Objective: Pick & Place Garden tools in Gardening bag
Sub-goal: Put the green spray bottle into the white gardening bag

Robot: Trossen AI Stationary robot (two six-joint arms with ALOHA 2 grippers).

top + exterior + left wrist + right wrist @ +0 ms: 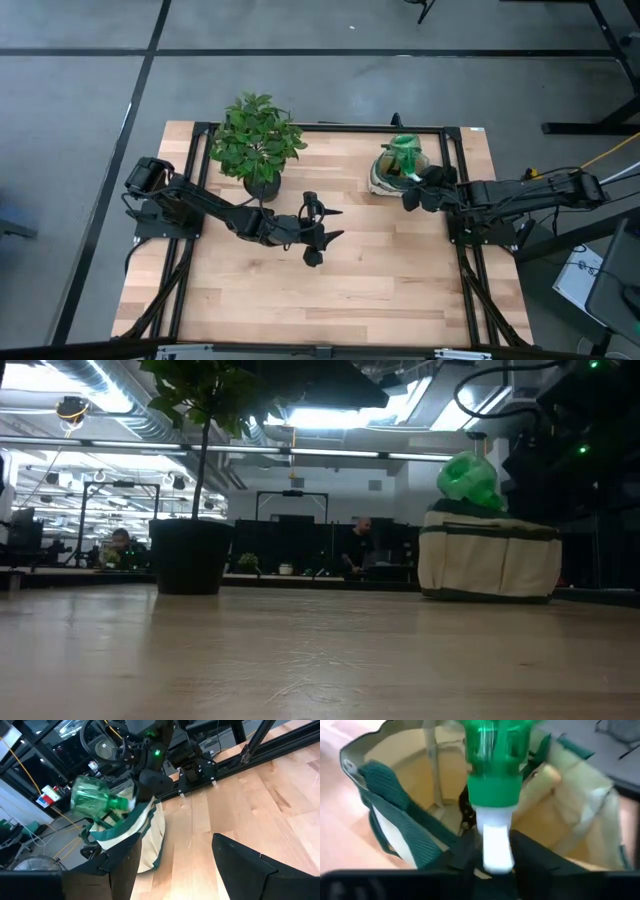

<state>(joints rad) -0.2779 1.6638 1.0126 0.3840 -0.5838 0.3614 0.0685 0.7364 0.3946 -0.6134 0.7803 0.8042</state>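
Note:
The cream gardening bag (385, 180) with green trim stands at the table's far right; it also shows in the low view (490, 560). My right gripper (492, 852) is opening around the translucent green spray bottle (405, 155) over the bag's open mouth. Inside the bag lie a wooden handle (547, 772) and a dark tool (465, 810). My left gripper (328, 226) is open and empty above the table's middle, right of the plant pot; its fingers (120, 870) point toward the bag (145, 835). My right gripper has the bottle's white head (496, 845), just behind the green collar, between its two opening fingers. The fingers come from the table's right side, along the bottle. The bottle's green body (468, 478) points away from the gripper, tilted, lifted above the bag's rim.
A leafy plant in a black pot (260, 150) stands at the far left, left of the bag; the pot also shows in the low view (190, 555). Bare wood (330, 300) lies toward the near edge. People sit in the room beyond the table.

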